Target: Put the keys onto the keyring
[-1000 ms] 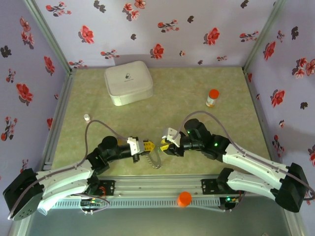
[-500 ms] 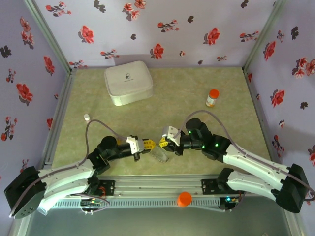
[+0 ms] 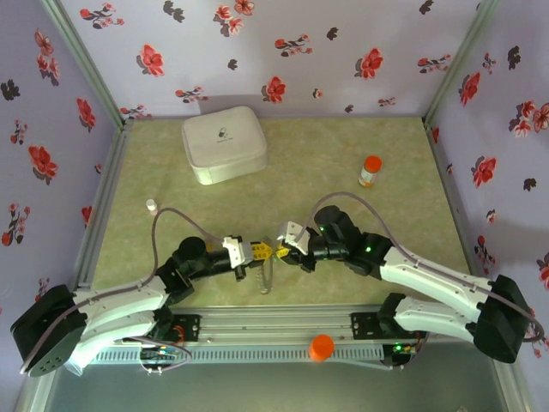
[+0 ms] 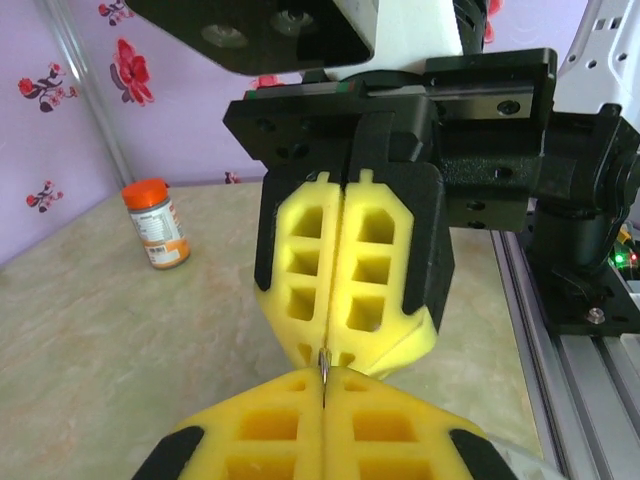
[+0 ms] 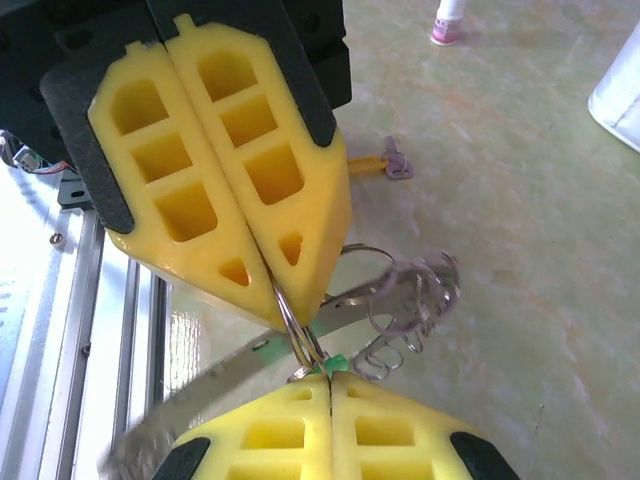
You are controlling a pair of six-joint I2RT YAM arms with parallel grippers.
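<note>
**White shells, yellow fingers**

We see the left arm and right arm clad in white shells between black joints. A grey cable loops off each wrist. A green light glows on the right arm's black housing. Our fingers are yellow, pierced with rectangular pockets, backed in black.

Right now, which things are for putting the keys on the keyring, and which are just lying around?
For the job: keyring, green key, yellow key, left claw, right claw.
Just lying about: white box, orange-capped bottle, small white bottle, round orange piece.
</note>
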